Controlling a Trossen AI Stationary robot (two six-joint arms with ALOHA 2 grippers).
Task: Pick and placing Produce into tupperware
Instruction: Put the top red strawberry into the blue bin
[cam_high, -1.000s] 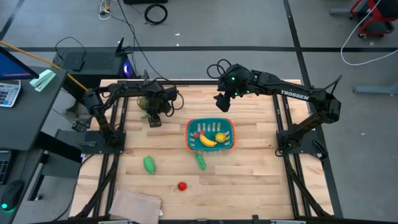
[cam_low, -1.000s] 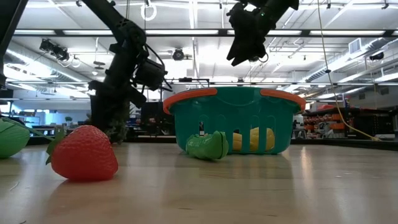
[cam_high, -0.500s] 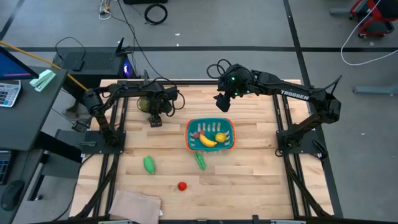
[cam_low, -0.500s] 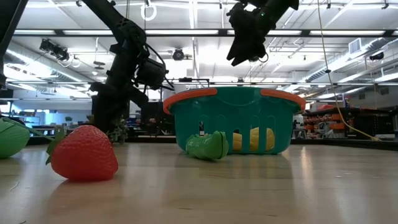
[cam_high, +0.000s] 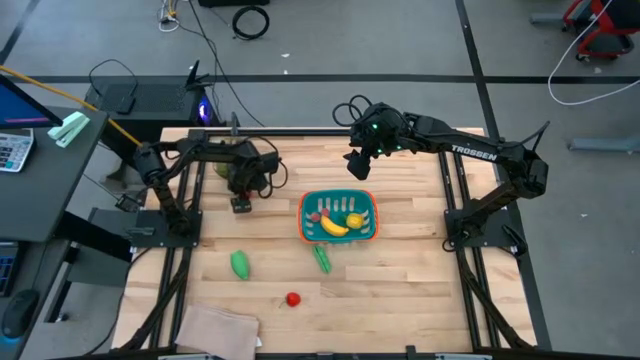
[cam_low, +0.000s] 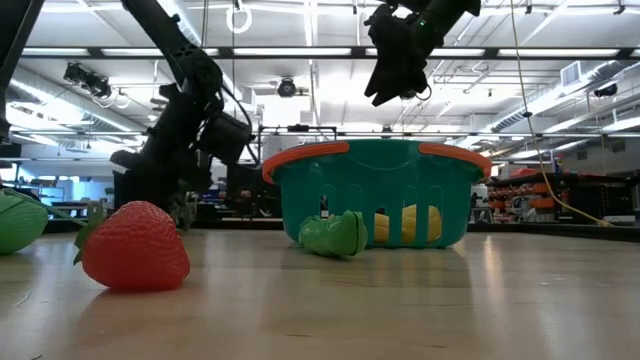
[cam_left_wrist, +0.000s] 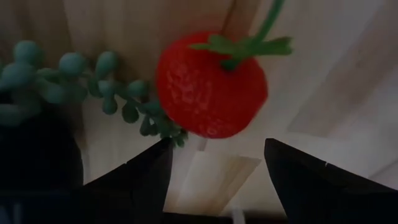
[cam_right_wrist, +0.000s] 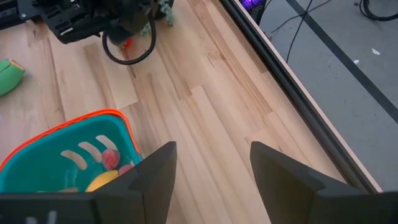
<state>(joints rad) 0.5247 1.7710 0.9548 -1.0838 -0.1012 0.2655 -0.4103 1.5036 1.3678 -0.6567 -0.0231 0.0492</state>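
The teal basket with the orange-red rim (cam_high: 308, 222) stands mid-table and holds a banana (cam_high: 333, 226), a yellow chunk (cam_high: 354, 220) and a small red piece. My left gripper (cam_high: 240, 203) is open beside the potted plant (cam_high: 230, 166). In its wrist view a red strawberry (cam_left_wrist: 208, 87) lies on the table just ahead of the two fingers, apart from them, beside the plant's green strands (cam_left_wrist: 74, 74). My right gripper (cam_high: 358, 168) hangs open, high above the basket's far side. A green pod (cam_high: 322, 258) lies against the basket's near wall.
A green piece (cam_high: 240, 264) and another red strawberry (cam_high: 293, 298) lie on the near half of the table. A tan cloth (cam_high: 218, 328) sits at the near left corner. Bare wood (cam_high: 410, 270) spreads right of the basket.
My left gripper has moved a little toward the table's left and near edges, away from the plant, and has come lower. The right arm and the produce have stayed put.
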